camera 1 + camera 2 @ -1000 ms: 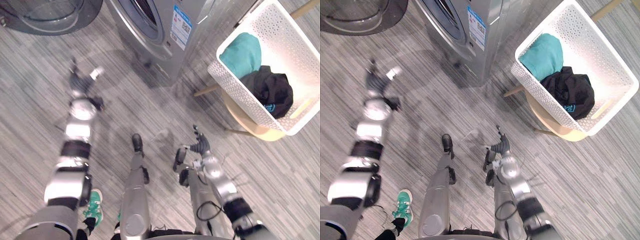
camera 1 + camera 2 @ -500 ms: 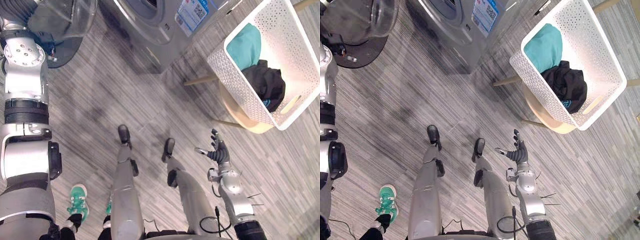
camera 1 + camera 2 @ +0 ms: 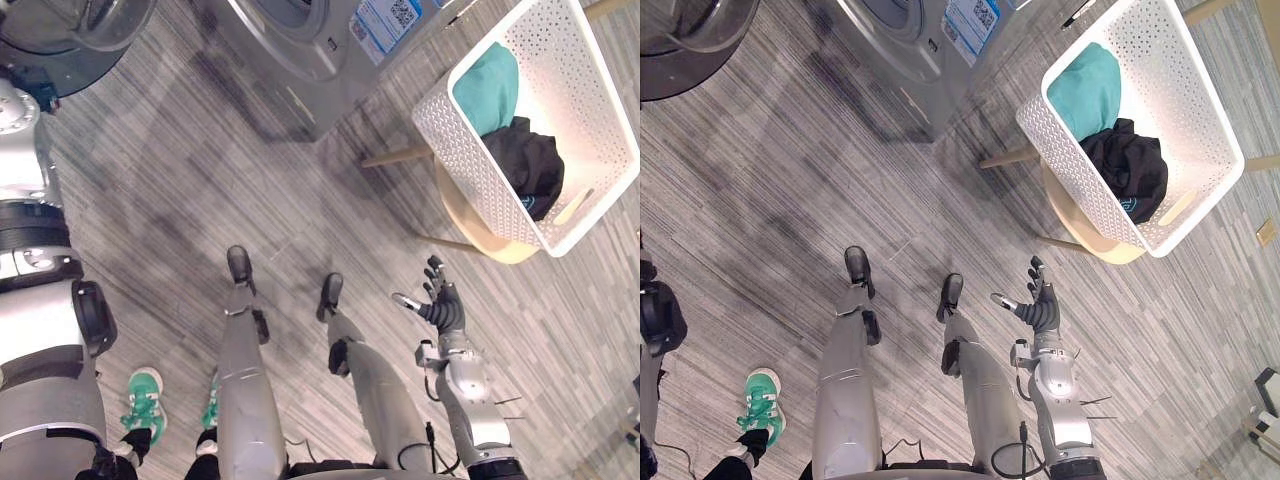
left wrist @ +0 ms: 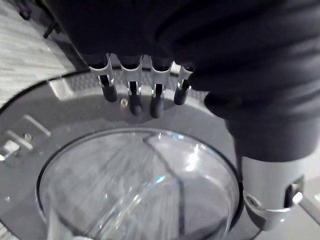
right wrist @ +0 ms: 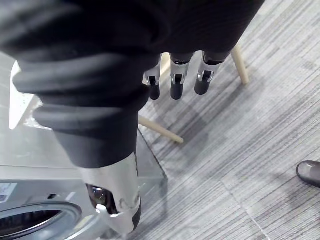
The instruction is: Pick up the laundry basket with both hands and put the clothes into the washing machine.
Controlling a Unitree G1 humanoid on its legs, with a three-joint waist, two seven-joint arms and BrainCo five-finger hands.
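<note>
Stool: basket (image 3: 455,125) well beyond right fingers (image 3: 436,282)

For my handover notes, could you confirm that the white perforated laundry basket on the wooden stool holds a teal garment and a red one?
Not quite: the left eye view shows a black garment, not a red one, beside the teal garment in the white perforated laundry basket.

This looks like a home laundry corner. A silver-grey front-loading washing machine (image 3: 310,50) stands on a grey wood-look plank floor (image 3: 200,200), its round glass porthole door (image 4: 135,185) swung open. Near it, a white perforated plastic laundry basket (image 3: 462,160) sits on a round pale wooden stool (image 3: 480,235) and holds a teal garment (image 3: 488,90) and a black garment (image 3: 525,165).
</note>
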